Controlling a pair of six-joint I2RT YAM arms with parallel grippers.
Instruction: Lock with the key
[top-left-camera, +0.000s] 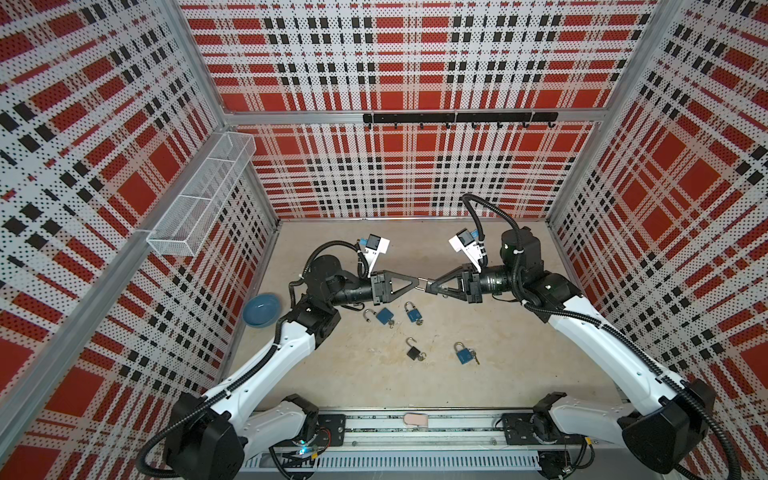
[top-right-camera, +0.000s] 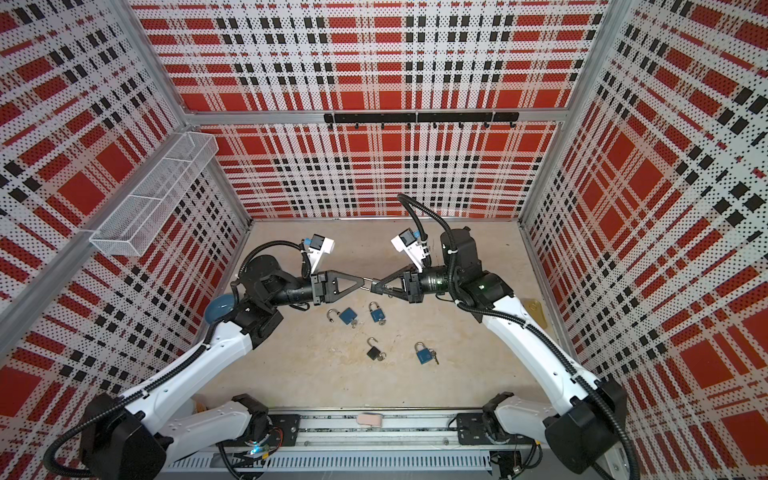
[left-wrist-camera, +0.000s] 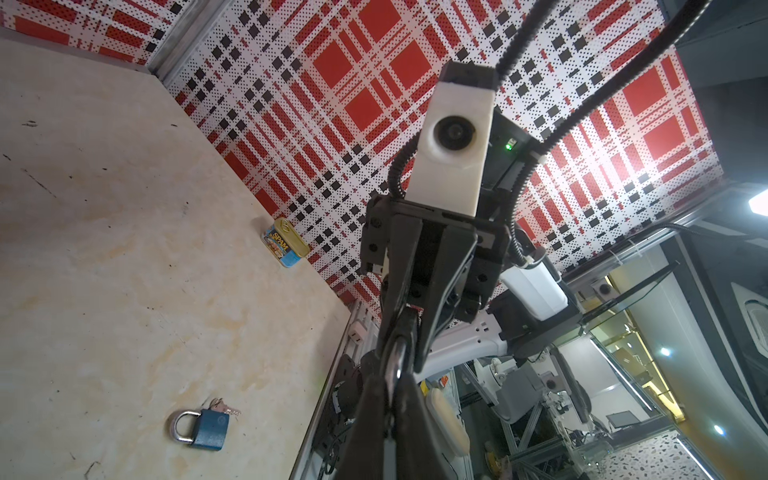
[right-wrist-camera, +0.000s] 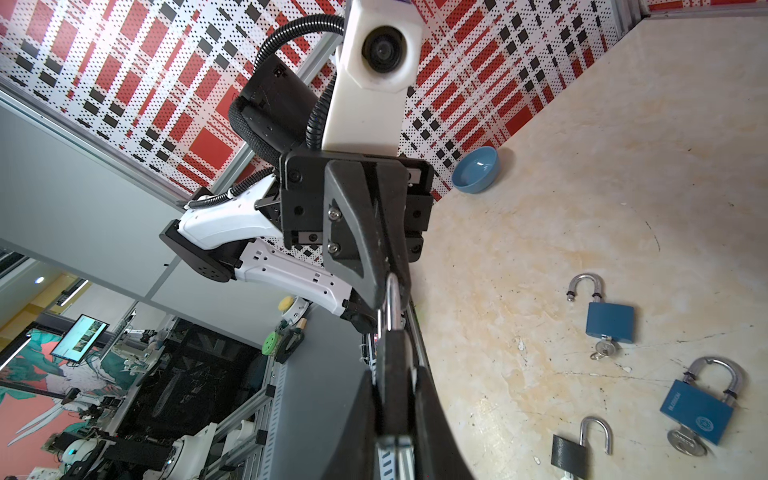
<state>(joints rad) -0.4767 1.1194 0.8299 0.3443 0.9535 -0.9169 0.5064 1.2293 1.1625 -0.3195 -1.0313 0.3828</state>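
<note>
A black padlock (right-wrist-camera: 395, 353) with a silver shackle (right-wrist-camera: 392, 299) hangs in mid-air between my two grippers over the middle of the table. My right gripper (right-wrist-camera: 395, 370) (top-left-camera: 432, 286) is shut on the padlock's body. My left gripper (left-wrist-camera: 391, 376) (top-left-camera: 417, 282) comes from the opposite side and is shut on the shackle (left-wrist-camera: 397, 357). In both top views the two gripper tips nearly touch (top-right-camera: 368, 284). The fingers hide the keyhole of the held padlock, and only a bit of its key or key ring shows.
Several padlocks lie on the table below: an open blue one (top-left-camera: 384, 316) with a key (right-wrist-camera: 602, 349), a shut blue one (top-left-camera: 412, 313), an open black one (top-left-camera: 414, 352), another blue one (top-left-camera: 463, 355). A blue bowl (top-left-camera: 262, 309) sits left, a Spam can (left-wrist-camera: 286, 243) by the right wall.
</note>
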